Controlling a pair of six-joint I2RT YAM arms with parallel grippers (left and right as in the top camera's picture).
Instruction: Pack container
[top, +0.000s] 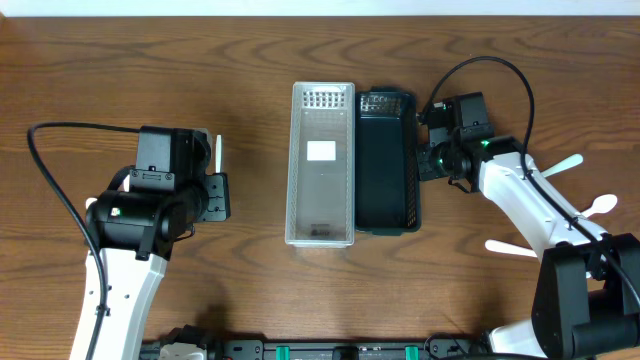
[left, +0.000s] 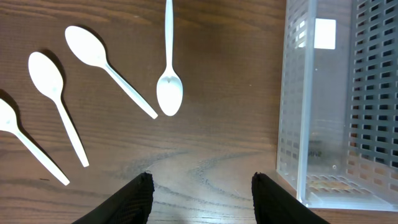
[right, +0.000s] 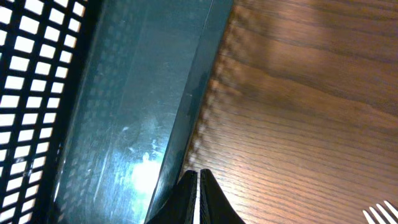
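Note:
A clear plastic container (top: 322, 165) stands mid-table with a black slotted container (top: 388, 160) against its right side. Both look empty. My left gripper (top: 218, 195) is open and empty, left of the clear container (left: 298, 112). In the left wrist view it (left: 202, 186) hovers over bare wood, with several white plastic spoons (left: 169, 68) beyond it. My right gripper (top: 432, 160) is shut on nothing. In the right wrist view its fingertips (right: 198, 180) are at the black container's outer right wall (right: 124, 124).
White plastic utensils lie on the right side of the table: one (top: 562, 166), a spoon (top: 600, 205) and a fork (top: 510, 248). Fork tines (right: 382, 213) show at the right wrist view's lower right corner. The right arm's cable loops above the right gripper.

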